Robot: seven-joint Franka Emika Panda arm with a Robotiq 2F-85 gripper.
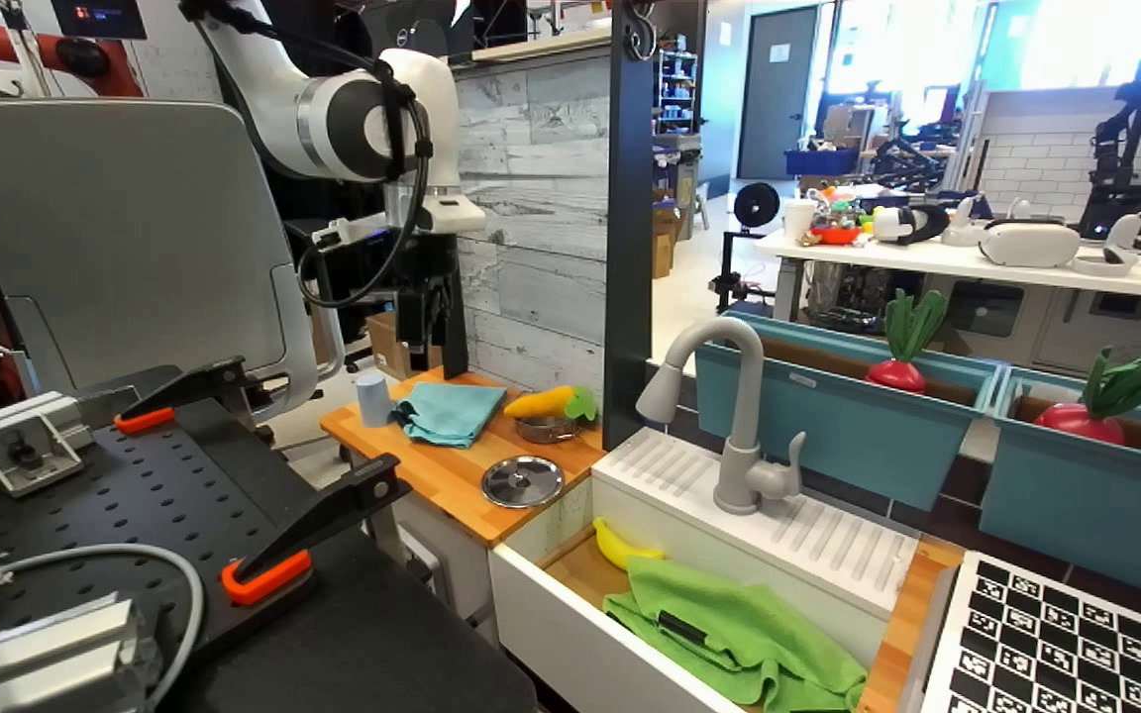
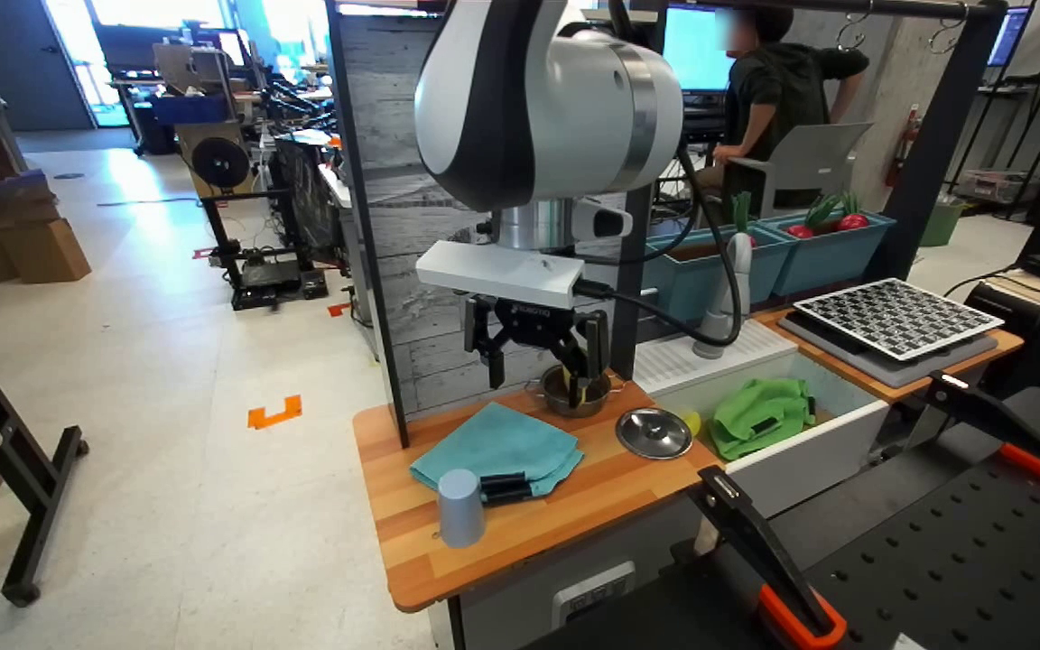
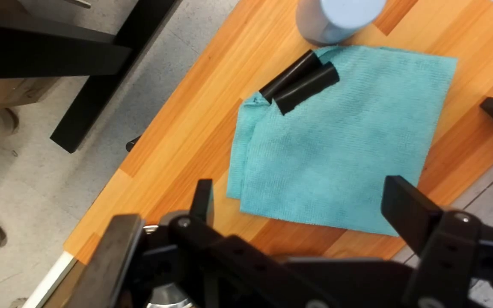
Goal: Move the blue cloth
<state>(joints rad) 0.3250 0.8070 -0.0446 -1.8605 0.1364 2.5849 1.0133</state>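
Blue cloth [image 3: 340, 145], banded corner toward tabletop edge [image 3: 178, 122], long axis unclear, end effector [image 3: 300, 190] agape

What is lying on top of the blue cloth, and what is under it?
On the blue cloth, two black strips sit at one edge. The wooden tabletop shows around it; whatever else may lie beneath is covered.

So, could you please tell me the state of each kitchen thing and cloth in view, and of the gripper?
Gripper: open, empty
Blue cloth: folded, lying flat
Cup: standing, apparently upside down
Pot: uncovered
Lid: off, lying flat
Green cloth: crumpled
Faucet: no water visible
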